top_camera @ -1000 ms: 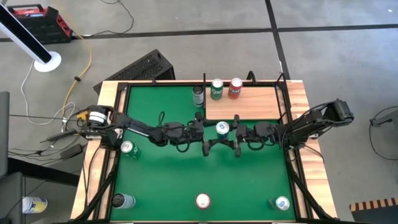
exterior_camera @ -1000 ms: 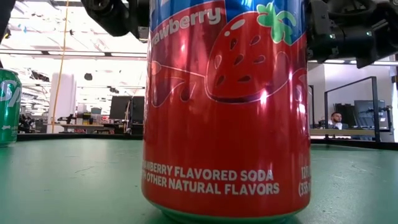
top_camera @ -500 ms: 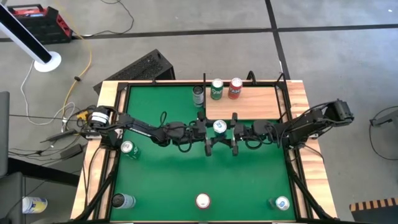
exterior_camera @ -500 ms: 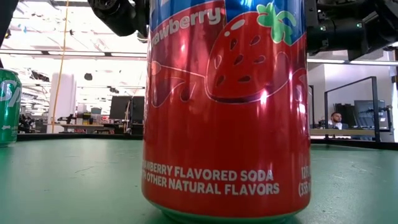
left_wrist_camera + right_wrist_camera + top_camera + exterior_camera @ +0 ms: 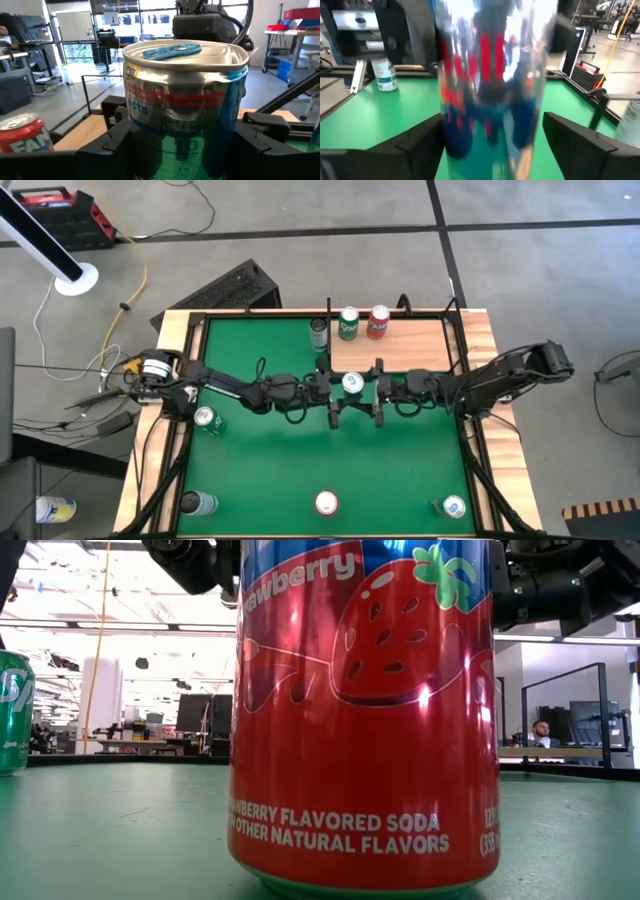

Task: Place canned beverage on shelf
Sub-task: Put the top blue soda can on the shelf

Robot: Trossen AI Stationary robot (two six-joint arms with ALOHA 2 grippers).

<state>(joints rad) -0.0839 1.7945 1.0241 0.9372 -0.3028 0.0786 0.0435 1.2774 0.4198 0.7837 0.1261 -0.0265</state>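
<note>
A silver-and-teal can [image 5: 352, 383] with a blue tab stands upright above the middle of the green table, between my two grippers. My left gripper [image 5: 333, 390] comes from the table's left and is shut on the can [image 5: 185, 105]. My right gripper [image 5: 380, 390] comes from the right and is open. Its fingers [image 5: 420, 145] stand on either side of the same can [image 5: 490, 75]. The wooden shelf [image 5: 410, 348] lies just beyond, with a green can [image 5: 348, 323] and a red can [image 5: 378, 321] upright on its far edge. My left gripper pinches the can's side wall [image 5: 137, 125] between its two fingers, about halfway up. The fingers come level from the table's left. The can stands upright in the hold. My right gripper's fingers flank the can's right side; whether they touch it I cannot tell.
A dark can [image 5: 318, 332] stands on the green beside the shelf's left edge. More cans stand at the left [image 5: 205, 418] and along the near edge [image 5: 198, 503] [image 5: 326, 503] [image 5: 453, 506]. A red strawberry soda can [image 5: 365, 710] fills the low view.
The can between the two grippers has shifted slightly toward the table's left and far edge. Both arms have stayed almost where they were.
</note>
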